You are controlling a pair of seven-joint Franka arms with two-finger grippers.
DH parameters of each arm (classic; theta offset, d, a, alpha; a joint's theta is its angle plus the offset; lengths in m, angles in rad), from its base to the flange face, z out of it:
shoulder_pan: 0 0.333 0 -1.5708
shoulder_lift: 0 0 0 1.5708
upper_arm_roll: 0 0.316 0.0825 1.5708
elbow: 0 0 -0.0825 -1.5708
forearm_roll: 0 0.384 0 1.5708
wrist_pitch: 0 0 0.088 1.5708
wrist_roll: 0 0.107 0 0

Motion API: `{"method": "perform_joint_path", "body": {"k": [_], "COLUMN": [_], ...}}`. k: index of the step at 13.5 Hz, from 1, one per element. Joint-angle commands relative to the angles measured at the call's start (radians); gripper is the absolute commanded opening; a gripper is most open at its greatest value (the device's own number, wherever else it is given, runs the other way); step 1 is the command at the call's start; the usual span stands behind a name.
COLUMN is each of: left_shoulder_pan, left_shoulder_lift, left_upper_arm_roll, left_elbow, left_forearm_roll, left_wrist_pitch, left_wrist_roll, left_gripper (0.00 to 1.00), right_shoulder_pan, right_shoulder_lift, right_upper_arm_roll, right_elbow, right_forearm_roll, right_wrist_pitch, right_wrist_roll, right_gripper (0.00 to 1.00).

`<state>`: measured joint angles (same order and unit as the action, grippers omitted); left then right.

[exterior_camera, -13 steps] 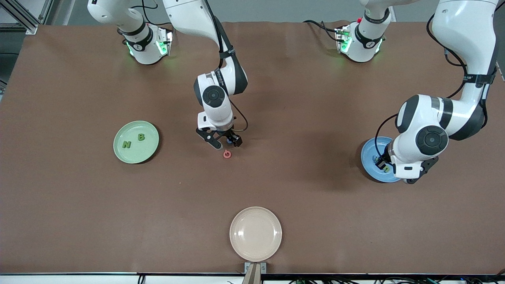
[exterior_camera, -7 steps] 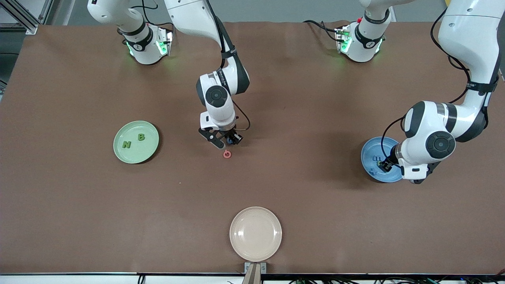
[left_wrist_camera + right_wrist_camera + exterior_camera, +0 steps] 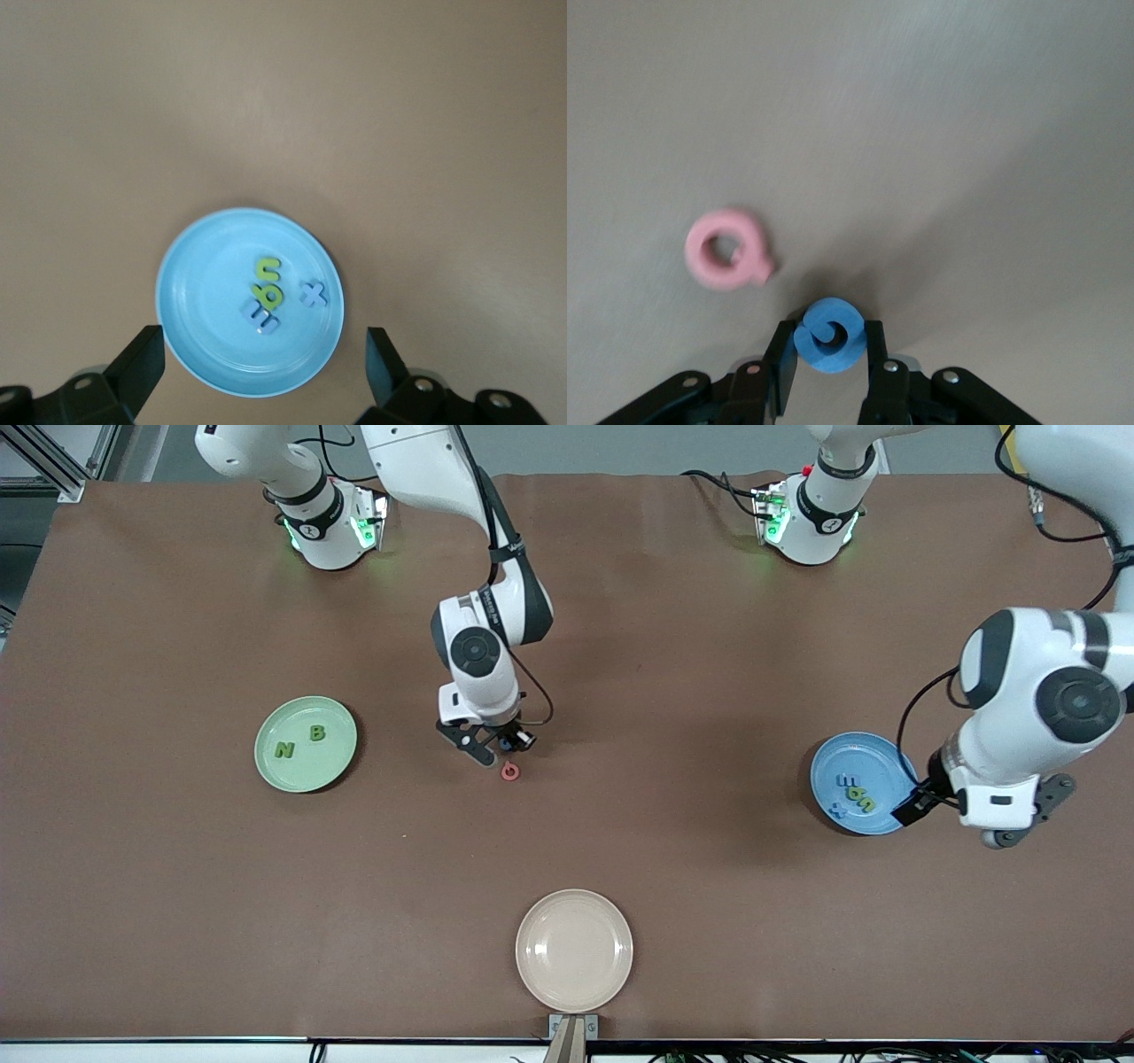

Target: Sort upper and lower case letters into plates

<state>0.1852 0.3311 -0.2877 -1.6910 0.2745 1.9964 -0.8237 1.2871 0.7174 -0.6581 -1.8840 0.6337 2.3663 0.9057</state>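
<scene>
The setting is a robotics laboratory test bench, not a home or a shop. Two white industrial arms are bolted by their bases (image 3: 332, 522) along one edge of a large table (image 3: 673, 646), and green status lights glow on each base. The table is covered with a plain brown mat. Black cables (image 3: 718, 483) run from the bases across the mat. An aluminium frame profile (image 3: 44, 460) stands at the corner beside the right arm's base. A small metal bracket (image 3: 572, 1029) is fixed at the table edge nearest the front camera. The items laid out are simple test props: plastic plates and foam letters.
</scene>
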Motion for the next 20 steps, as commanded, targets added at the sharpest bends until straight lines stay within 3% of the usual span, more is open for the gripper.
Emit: {"method": "perform_joint_path", "body": {"k": [1,4,6,8,10,13,16,17,18,19,20], "left_shoulder_pan": [0.006,0.026,0.045,0.062,0.056,-0.091,-0.140,-0.173,-0.174,-0.181,-0.208], "left_shoulder_lift": [-0.003,-0.020,-0.070,-0.139,-0.190,-0.279,-0.354,-0.368,-0.389,-0.397,-0.397], "left_upper_arm_roll": [0.005,0.010,0.007,0.007,0.018,0.160,0.205,0.240,0.240,0.242,0.258], "left_elbow": [0.146,0.235,0.246,0.246,0.241,0.223,0.166,0.143,0.122,0.110,0.109], "left_forearm_roll": [0.000,-0.003,-0.014,-0.049,-0.118,-0.174,-0.285,-0.287,-0.287,-0.287,-0.287], "left_wrist_pitch": [-0.132,-0.218,-0.241,-0.281,-0.361,-0.444,-0.488,-0.495,-0.496,-0.496,-0.502], "left_wrist_roll": [0.209,0.412,0.548,0.668,0.714,0.767,0.769,0.765,0.765,0.782,0.794], "left_gripper": [1.00,1.00,1.00,1.00,1.00,1.00,1.00,1.00,1.00,1.00,1.00], "right_shoulder_pan": [-0.011,0.000,0.001,-0.008,-0.037,-0.064,-0.074,-0.077,-0.083,-0.086,-0.086], "right_shoulder_lift": [-0.085,-0.185,-0.194,-0.194,-0.188,-0.187,-0.182,-0.182,-0.182,-0.182,-0.184], "right_upper_arm_roll": [-0.108,-0.263,-0.365,-0.423,-0.423,-0.419,-0.407,-0.394,-0.385,-0.376,-0.373], "right_elbow": [-0.041,-0.182,-0.259,-0.332,-0.378,-0.408,-0.411,-0.411,-0.411,-0.411,-0.409], "right_forearm_roll": [0.004,0.004,0.004,0.007,0.015,0.021,0.046,0.056,0.058,0.060,0.060], "right_wrist_pitch": [-0.129,-0.148,-0.139,-0.078,-0.020,-0.001,-0.009,-0.012,-0.012,-0.012,-0.013], "right_wrist_roll": [-0.176,-0.495,-0.714,-0.903,-0.976,-1.018,-1.019,-1.018,-1.019,-1.016,-1.016], "right_gripper": [0.00,0.00,0.00,0.00,0.00,0.00,0.04,0.22,0.64,0.98,1.00]}}
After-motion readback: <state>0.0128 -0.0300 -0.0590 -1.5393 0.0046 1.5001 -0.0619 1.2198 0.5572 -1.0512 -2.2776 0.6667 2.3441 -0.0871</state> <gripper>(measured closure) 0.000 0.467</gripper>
